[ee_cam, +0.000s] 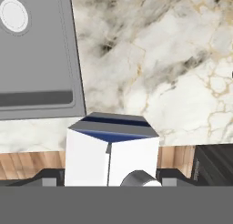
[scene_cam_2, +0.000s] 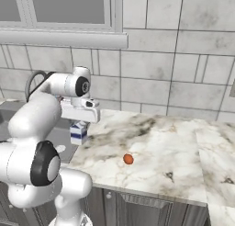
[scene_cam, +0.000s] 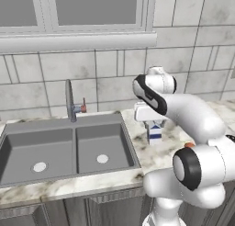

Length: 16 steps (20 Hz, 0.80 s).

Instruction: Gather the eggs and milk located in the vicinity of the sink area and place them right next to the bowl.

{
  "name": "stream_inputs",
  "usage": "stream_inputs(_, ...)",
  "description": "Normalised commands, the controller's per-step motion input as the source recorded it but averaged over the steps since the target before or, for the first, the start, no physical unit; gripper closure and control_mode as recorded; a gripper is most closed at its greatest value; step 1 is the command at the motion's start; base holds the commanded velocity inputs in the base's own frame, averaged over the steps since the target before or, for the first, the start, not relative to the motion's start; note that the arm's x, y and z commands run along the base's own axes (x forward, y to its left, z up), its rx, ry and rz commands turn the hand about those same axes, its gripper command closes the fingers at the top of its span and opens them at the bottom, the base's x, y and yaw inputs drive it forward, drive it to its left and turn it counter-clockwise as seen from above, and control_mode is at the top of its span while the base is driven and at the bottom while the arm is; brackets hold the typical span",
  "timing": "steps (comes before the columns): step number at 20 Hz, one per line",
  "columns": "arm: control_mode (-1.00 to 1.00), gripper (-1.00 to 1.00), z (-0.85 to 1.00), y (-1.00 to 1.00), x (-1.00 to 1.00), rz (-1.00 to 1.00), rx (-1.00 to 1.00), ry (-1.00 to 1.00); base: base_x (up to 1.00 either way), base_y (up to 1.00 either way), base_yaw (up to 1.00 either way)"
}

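Right up close sits the small white milk carton with the blue lower part [ee_cam: 111,157], by the marble tabletop [scene_cam_2: 160,147] just beside the grey two-basin sink [scene_cam: 69,149], light and rigid-looking, its flat sides right at the tool [scene_cam_2: 79,121], whose jaw state I cannot tell.

Grey tiled wall [scene_cam_2: 183,59] rises behind a veined marble surface [scene_cam_2: 156,147]; a white-framed window [scene_cam: 92,11] sits above, dark cabinet fronts [scene_cam: 69,211] below.
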Motion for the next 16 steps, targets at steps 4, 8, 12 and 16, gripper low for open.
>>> stream_inputs(4, -1.00, 1.00, 0.16, -0.02, -0.62, 0.00, 0.00, -0.02, 0.00, 0.00, 0.00)
stream_inputs(8, -1.00, 1.00, 0.00, 0.00, -0.29, 0.00, 0.00, -0.07, 0.00, 0.00, 0.00)
stream_inputs(12, -1.00, 1.00, 0.00, 0.00, -0.12, 0.00, 0.00, -0.15, 0.00, 0.00, 0.00)
stream_inputs(16, -1.00, 1.00, 0.00, 0.00, 0.00, 0.00, 0.00, -0.19, 0.00, 0.00, 0.00)
